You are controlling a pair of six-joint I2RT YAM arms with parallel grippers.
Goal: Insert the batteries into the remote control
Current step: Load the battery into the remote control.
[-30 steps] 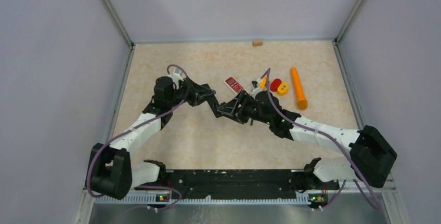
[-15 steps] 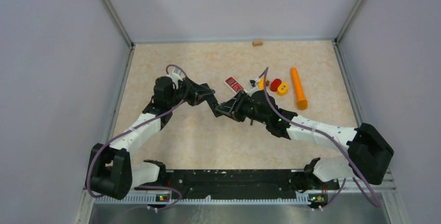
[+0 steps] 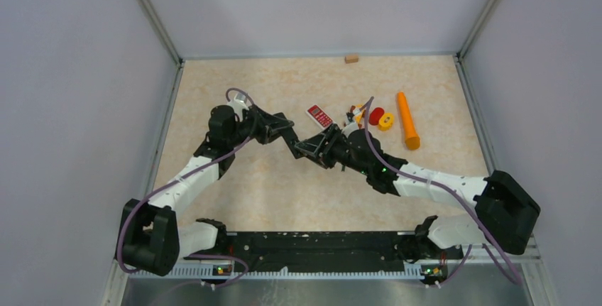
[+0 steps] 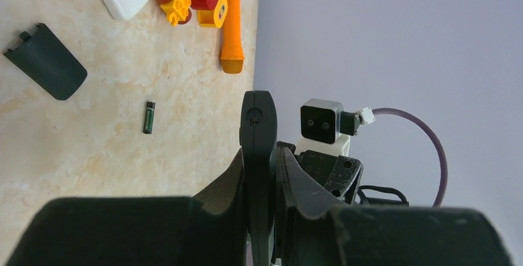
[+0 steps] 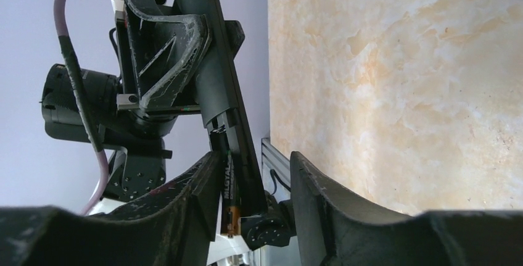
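Left wrist view, upper left: battery cover (image 4: 44, 61) is off, lying on the table (image 4: 92, 167). Mid-left, loose battery (image 4: 148, 117) lies flat, not loaded. Centre: left gripper (image 4: 259, 152) is clenched on the remote (image 4: 258, 118), seen edge-on. Right wrist view, lower middle: other battery (image 5: 228, 186) sits in the remote's open bay, fully seated or not unclear. Right gripper (image 5: 253, 161) is released, jaws straddling that end. Roughly halfway: second battery and cover remain.
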